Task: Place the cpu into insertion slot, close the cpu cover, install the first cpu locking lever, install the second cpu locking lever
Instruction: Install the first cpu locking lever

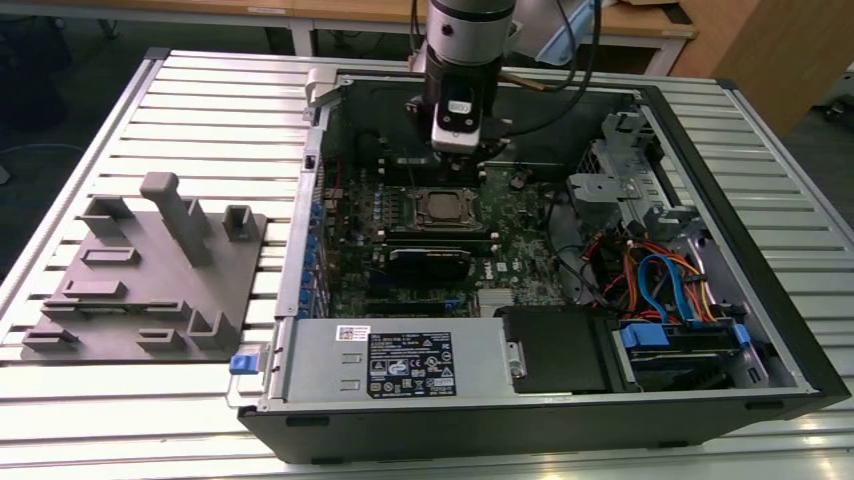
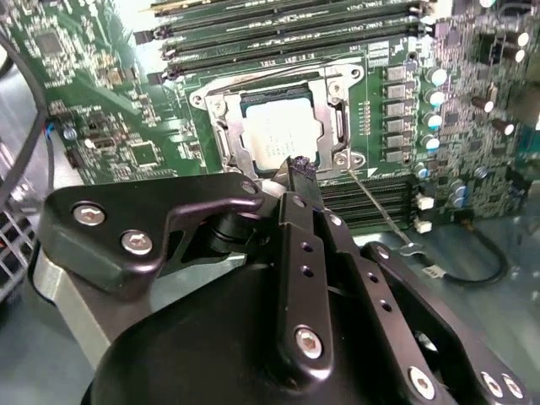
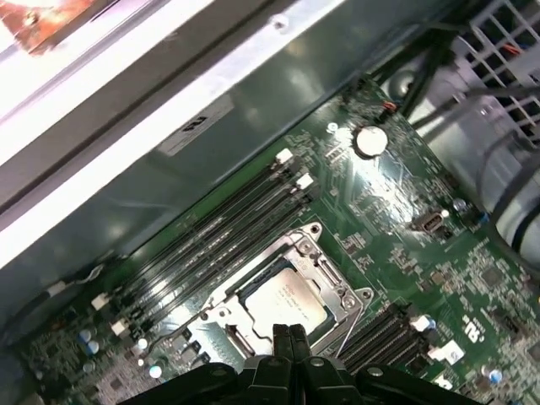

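Currently, cpu: the cpu lies flat in the insertion slot, its dull silvery top showing through the window of the cpu cover. In the exterior view it sits mid-board inside the open computer case.
Cover: it looks folded down flat around the chip, its silver frame lying level with the green motherboard.
Lever: a thin wire locking lever runs out from one corner of the socket beside the memory slots. Its hooked end appears to lie free rather than tucked under a catch, though I cannot be sure.
Pincer: the gripper hangs just above the socket's edge. Its two fingers are pressed together with nothing between them, and the tip sits close to the cover's corner in the second wrist view.
Handling, chip: probably light, stiff and fragile, with contacts below that would not tolerate sliding or tilting. Being seated, it is best left untouched.
Handling, cover: thin sheet metal, rigid enough to push on but springy. Pressing on the frame, not through the window, seems safest.
Handling, lever: slim, smooth spring wire, likely to resist and slip off a finger. The bent hook end looks like the best place to bear on it.
Risk: a slip could scrape nearby board parts.
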`<move>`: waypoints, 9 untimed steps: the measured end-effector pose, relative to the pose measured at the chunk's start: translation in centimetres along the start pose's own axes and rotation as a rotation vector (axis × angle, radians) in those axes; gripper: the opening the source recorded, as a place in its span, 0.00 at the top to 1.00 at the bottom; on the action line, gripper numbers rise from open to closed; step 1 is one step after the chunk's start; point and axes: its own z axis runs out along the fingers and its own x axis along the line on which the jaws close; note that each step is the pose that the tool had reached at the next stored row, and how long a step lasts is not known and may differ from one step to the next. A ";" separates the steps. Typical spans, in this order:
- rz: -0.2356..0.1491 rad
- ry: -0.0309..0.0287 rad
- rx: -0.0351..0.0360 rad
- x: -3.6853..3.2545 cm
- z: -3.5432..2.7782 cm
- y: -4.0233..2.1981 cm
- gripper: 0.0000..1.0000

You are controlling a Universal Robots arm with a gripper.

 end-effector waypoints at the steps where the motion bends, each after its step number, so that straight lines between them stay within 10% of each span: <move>1: -0.015 0.0006 0.0001 0.00 0.00 0.00 0.90; 9: -0.139 0.0056 0.0005 0.00 0.00 0.00 0.90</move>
